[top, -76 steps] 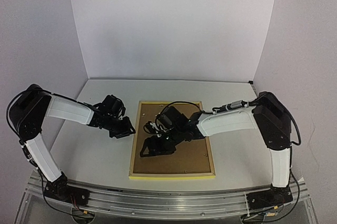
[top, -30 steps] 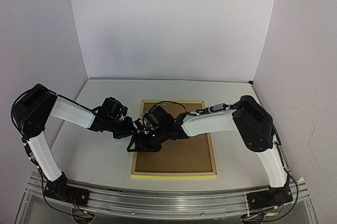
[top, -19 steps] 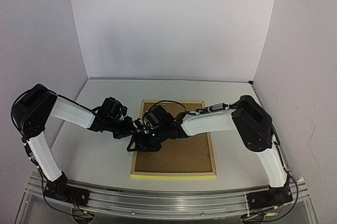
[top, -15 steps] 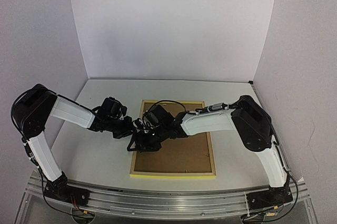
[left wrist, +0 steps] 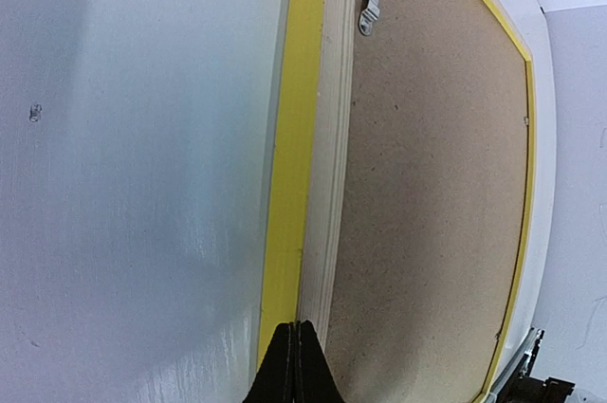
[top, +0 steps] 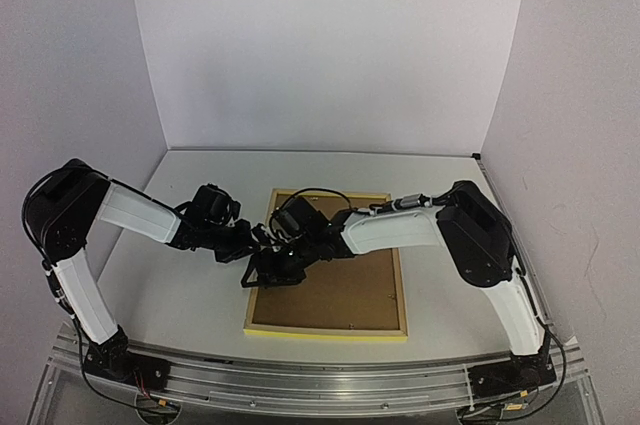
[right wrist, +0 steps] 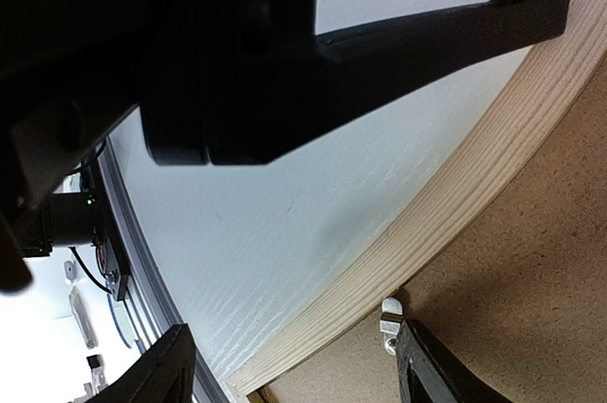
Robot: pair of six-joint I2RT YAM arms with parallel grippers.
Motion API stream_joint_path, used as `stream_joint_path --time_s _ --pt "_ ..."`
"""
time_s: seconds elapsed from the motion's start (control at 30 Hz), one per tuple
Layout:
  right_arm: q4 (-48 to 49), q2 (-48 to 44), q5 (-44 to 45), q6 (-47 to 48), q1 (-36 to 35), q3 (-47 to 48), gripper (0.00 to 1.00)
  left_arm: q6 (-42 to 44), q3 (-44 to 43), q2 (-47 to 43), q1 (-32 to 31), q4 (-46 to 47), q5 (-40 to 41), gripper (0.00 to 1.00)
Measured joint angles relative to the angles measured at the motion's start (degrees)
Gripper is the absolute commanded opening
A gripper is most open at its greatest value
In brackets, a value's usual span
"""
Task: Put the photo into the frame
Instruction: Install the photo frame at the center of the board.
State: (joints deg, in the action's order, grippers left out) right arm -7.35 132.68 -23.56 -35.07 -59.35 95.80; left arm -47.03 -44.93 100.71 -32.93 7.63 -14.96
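Your white bench (top: 170,305) carries the frame (top: 325,331) flat in the middle, back side up, its thin yellow edges running round a brown backing board (top: 345,295) that fills the opening. Both arms reach in toward the frame's left rail, about halfway along it, and they meet there close together. Your right gripper (top: 268,270) comes across the board from the right. Its fingers stand well apart, and in the right wrist view one finger (right wrist: 161,370) hangs over the bare bench while the other (right wrist: 432,370) hangs over the board, with the pale wooden rail running between them. You cannot tell from these views whether either finger touches the wood. Your left gripper (left wrist: 292,370) comes in from the left with its fingers pressed together and nothing between them, the tips sitting right at the rail where the yellow strip meets the pale wood. Small metal clips (left wrist: 368,12) sit on the board just inside that rail, and one (right wrist: 391,322) lies just beside your right gripper's inner finger.
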Motion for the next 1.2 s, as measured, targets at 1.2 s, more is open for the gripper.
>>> stream_joint_path --time_s 1.2 --pt "-4.4 4.0 1.7 9.8 0.3 6.9 0.66 -3.1 2.2 0.2 0.6 4.5 -0.3 0.00"
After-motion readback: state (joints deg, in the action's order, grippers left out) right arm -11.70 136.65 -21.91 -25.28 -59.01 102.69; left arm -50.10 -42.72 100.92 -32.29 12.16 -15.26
